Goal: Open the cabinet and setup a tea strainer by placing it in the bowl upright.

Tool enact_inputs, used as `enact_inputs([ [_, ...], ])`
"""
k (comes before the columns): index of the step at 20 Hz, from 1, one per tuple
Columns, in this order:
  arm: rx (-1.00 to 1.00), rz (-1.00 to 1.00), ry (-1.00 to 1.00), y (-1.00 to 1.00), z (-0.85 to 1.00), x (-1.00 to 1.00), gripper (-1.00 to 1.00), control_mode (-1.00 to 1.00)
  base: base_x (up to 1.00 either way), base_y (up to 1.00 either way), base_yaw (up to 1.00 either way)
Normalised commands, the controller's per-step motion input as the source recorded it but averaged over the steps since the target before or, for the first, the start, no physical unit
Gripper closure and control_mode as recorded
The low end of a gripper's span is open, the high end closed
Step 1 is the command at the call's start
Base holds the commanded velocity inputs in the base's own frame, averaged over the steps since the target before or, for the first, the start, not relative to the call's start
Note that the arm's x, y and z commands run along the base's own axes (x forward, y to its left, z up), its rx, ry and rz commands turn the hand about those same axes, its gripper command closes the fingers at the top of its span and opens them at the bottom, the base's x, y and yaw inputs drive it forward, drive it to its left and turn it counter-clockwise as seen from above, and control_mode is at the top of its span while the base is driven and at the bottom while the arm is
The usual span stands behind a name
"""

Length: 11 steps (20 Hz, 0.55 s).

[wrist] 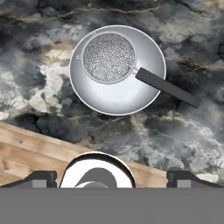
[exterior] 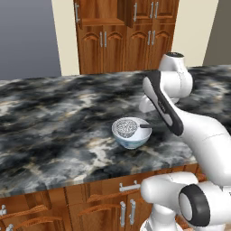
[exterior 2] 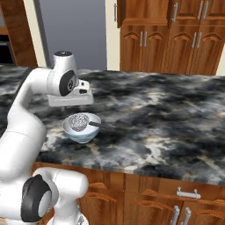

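While upright, tea strainer (wrist: 108,58) inside bowl (wrist: 117,98)

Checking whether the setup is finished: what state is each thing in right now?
tea strainer: sits upright in the bowl, handle over the rim.
bowl: upright on the dark marbled counter, holding the strainer.
gripper: open, above the bowl, holding nothing.
cabinet: doors look open.

The arm (exterior: 164,108) bends forward at the elbow, hand pointing straight down. The gripper (wrist: 112,177) hangs with jaws spread wide, nothing between them.
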Motion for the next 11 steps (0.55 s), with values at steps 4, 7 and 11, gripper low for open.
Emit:
enact_inputs([
  [4,0.01,-0.14,-0.04,-0.14,0.79,-1.0,-1.0,-1.0,0.0,0.0,0.0],
  [7,0.0,-0.14,-0.12,-0.09,0.7,-1.0,-1.0,-1.0,0.0,0.0,0.0],
  [11,0.0,-0.08,-0.14,0.0,0.59,-0.93,-1.0,-1.0,0.0,0.0,0.0],
])
